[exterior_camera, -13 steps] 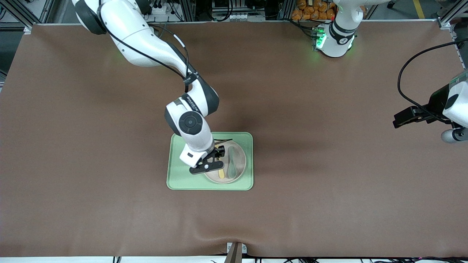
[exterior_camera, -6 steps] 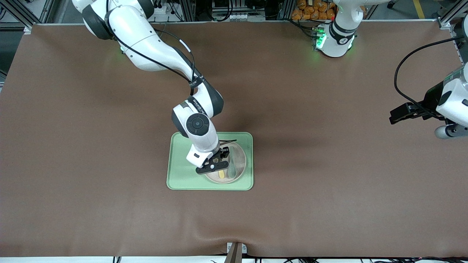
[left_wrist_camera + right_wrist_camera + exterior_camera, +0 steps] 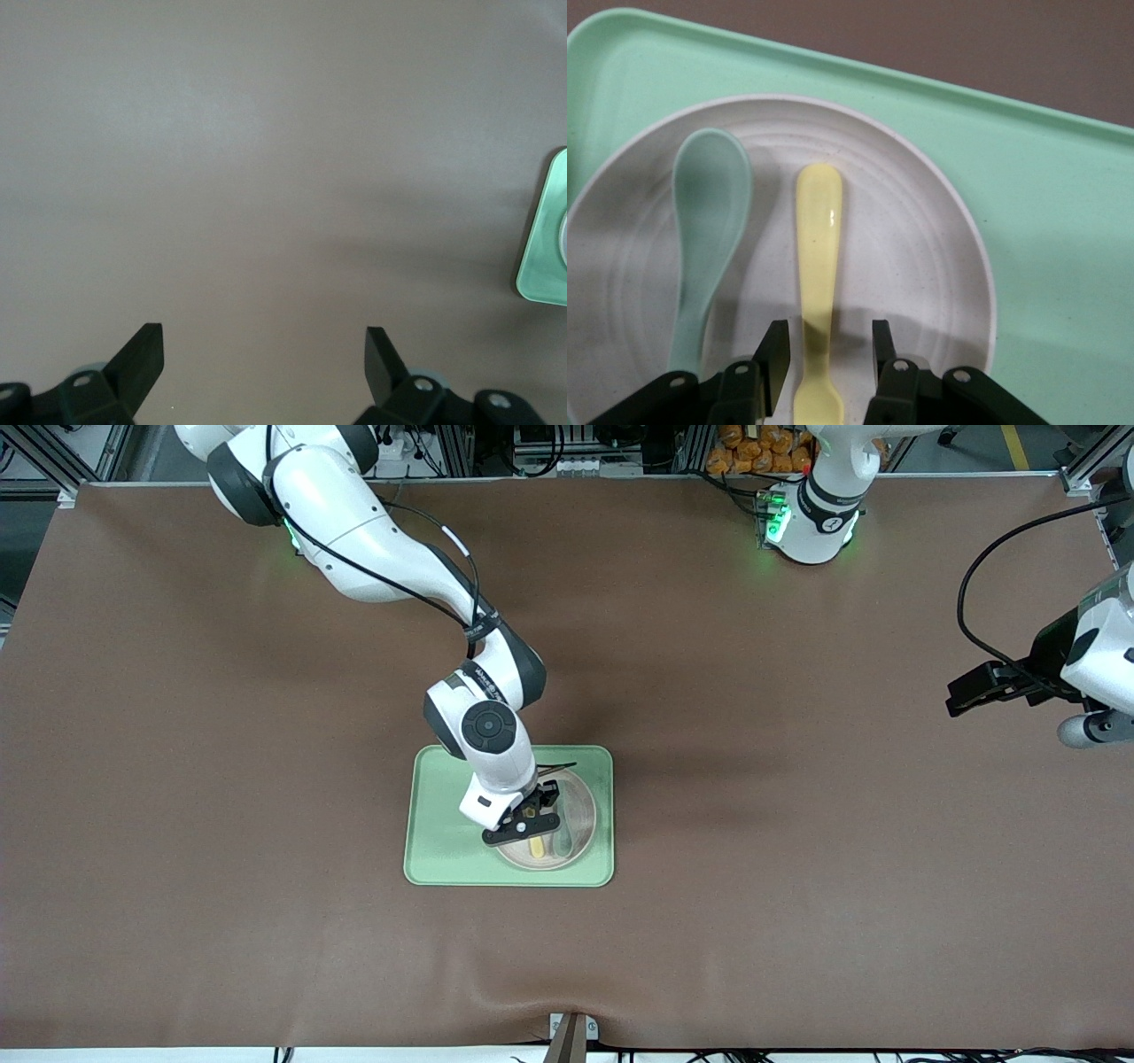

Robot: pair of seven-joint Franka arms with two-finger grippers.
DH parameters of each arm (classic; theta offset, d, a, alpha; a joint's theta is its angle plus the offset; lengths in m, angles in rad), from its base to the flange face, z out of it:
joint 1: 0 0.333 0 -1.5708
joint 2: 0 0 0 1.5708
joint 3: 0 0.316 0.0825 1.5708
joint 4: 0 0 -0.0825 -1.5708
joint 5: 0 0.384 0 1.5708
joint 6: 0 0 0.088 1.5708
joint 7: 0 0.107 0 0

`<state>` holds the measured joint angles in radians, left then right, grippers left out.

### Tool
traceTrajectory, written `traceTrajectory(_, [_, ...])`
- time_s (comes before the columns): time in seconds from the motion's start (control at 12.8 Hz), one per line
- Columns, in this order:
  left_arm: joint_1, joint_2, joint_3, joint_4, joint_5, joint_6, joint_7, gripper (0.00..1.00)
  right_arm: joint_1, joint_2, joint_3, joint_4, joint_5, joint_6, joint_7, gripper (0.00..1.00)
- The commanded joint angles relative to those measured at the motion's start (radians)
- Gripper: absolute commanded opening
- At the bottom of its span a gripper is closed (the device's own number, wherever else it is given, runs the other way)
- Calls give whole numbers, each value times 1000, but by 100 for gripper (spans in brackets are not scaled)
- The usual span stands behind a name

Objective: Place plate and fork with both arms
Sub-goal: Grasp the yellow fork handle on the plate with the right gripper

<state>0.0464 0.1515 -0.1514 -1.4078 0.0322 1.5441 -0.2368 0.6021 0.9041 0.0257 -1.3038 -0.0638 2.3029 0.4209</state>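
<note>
The cream plate [image 3: 580,815] lies in the light-green tray [image 3: 443,841], at the tray's end toward the left arm. The pale-yellow fork [image 3: 818,266] and a grey-green spoon [image 3: 709,230] lie side by side on the plate [image 3: 921,266]. My right gripper [image 3: 529,815] is low over the plate, open, with one finger on each side of the fork's neck [image 3: 826,359]; the fingers are apart from the fork. The fork's tines are hidden. My left gripper [image 3: 263,354] is open and empty, held over bare table near the left arm's end, where the arm waits.
The tray's corner shows at the edge of the left wrist view [image 3: 542,239]. The brown mat [image 3: 797,850] covers the whole table. A small bracket [image 3: 571,1032] sits at the table edge nearest the front camera.
My right gripper has moved lower, and now straddles the fork. The left arm has shifted slightly.
</note>
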Motion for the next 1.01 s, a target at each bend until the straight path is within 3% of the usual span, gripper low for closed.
traceTrajectory(0.0, [9, -82, -4, -87, -14, 23, 13, 100, 19, 22, -10, 29, -33, 1, 35, 42])
traceTrajectory(0.16, [7, -131, 4, -154, -14, 71, 13, 100, 19, 30, -10, 29, -40, 1, 45, 40])
traceTrajectory(0.47, [9, -139, 7, -149, -15, 64, 14, 100, 19, 38, -10, 29, -62, 3, 55, 37])
traceTrajectory(0.62, [10, -141, 12, -148, -15, 62, 17, 100, 21, 38, -10, 31, -70, 1, 55, 5])
traceTrajectory(0.7, [12, -141, 13, -146, -15, 62, 17, 100, 19, 38, -10, 35, -70, -2, 55, 0])
traceTrajectory(0.94, [12, -139, 13, -142, -21, 62, 17, 100, 15, 18, -7, 38, -62, -23, 71, 0])
